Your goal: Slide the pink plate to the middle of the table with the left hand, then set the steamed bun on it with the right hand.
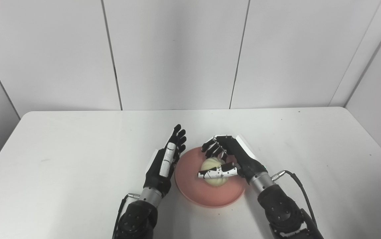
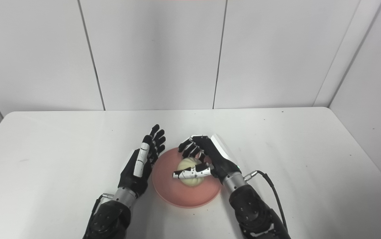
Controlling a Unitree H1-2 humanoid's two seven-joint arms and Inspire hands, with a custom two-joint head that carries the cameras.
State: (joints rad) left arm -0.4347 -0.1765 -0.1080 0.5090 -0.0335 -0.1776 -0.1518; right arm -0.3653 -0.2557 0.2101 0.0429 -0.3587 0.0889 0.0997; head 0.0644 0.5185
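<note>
We find the pink plate (image 1: 210,196) near mid-table, toward the front edge, so the slide looks done. The steamed bun (image 1: 214,174) sits over the plate's centre, our right hand (image 1: 230,159) curled around it, thumb across its front; release remains. Our left hand (image 1: 167,159) stands beside the plate's left rim, fingers straight and together, holding nothing. The white table (image 1: 61,159) shows nothing else obstructing.
</note>
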